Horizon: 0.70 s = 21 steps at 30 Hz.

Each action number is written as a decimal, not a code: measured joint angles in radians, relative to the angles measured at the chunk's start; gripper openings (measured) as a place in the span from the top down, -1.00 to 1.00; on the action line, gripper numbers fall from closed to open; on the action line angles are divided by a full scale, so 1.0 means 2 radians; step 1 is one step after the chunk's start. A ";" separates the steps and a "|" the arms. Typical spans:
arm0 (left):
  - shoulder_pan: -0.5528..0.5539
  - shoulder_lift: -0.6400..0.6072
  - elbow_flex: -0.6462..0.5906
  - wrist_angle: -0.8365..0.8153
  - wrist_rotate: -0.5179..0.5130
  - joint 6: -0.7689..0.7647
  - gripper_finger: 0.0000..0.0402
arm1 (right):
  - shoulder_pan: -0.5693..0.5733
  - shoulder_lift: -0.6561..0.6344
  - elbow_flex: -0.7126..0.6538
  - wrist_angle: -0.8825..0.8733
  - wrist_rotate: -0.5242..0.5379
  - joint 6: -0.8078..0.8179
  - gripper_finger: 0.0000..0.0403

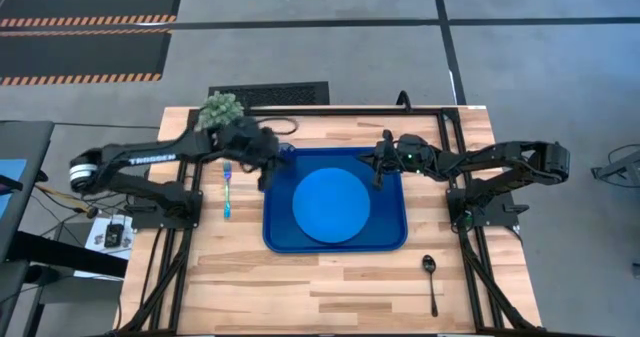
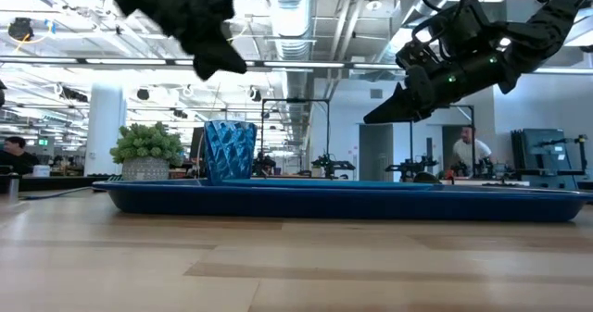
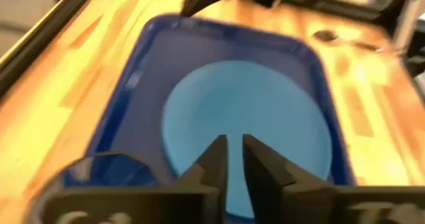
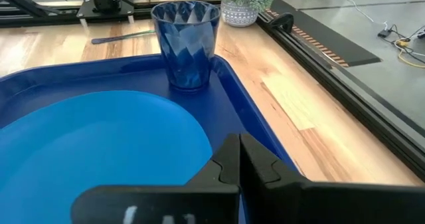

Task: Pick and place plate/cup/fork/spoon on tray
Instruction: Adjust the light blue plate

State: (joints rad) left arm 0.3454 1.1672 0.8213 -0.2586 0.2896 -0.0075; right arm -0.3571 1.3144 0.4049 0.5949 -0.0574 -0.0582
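The dark-blue tray (image 1: 335,239) lies mid-table with the light-blue plate (image 1: 331,205) flat on it. The dark-blue cup (image 4: 186,44) stands upright in the tray's far left corner and also shows in the low view (image 2: 230,150). The green-teal fork (image 1: 227,189) lies on the table left of the tray. The dark spoon (image 1: 431,277) lies on the table at the near right. My left gripper (image 3: 236,159) hovers above the cup, empty, its fingers shut but for a narrow slit. My right gripper (image 4: 238,159) is shut and empty above the tray's far right corner.
A potted green plant (image 1: 220,107) stands at the table's far left, just behind my left arm. A black frame rail (image 1: 440,112) runs along the table's far edge. Bare wood lies in front of the tray (image 1: 330,292). People show in the room beyond the table.
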 joint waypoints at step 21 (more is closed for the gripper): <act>0.001 -0.085 -0.326 0.497 0.087 -0.005 1.00 | 0.082 0.000 0.169 -0.488 0.005 0.095 0.94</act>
State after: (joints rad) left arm 0.3470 0.9981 0.1684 0.7361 0.4641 -0.0169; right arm -0.1921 1.3144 0.7424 -0.3812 -0.0484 0.1314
